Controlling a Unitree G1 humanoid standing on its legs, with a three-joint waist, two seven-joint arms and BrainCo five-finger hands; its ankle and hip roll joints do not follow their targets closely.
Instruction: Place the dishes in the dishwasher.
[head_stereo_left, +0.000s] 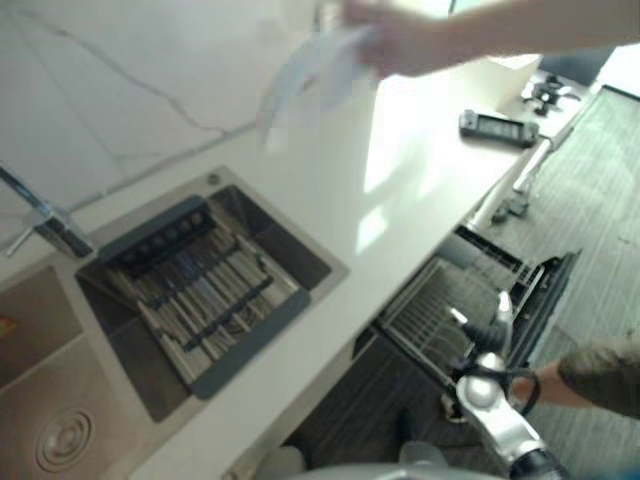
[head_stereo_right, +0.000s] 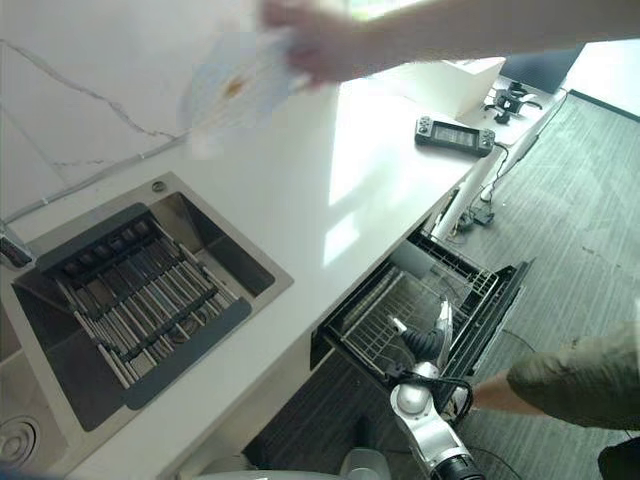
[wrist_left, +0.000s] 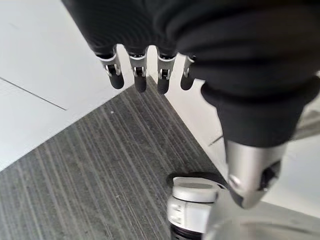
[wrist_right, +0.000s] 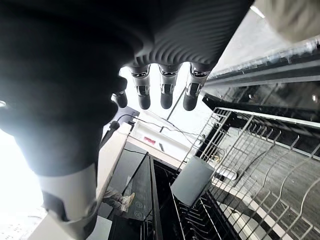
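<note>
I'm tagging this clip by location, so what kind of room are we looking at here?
Most likely a home-style kitchen: a white countertop with a built-in sink holding a drying rack, and an open dishwasher below with its wire rack pulled out. A person's hand holds a plate over the counter.

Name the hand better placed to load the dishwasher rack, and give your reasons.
Right. The right hand hangs open over the pulled-out dishwasher rack; the left hand hangs open above the floor.
</note>
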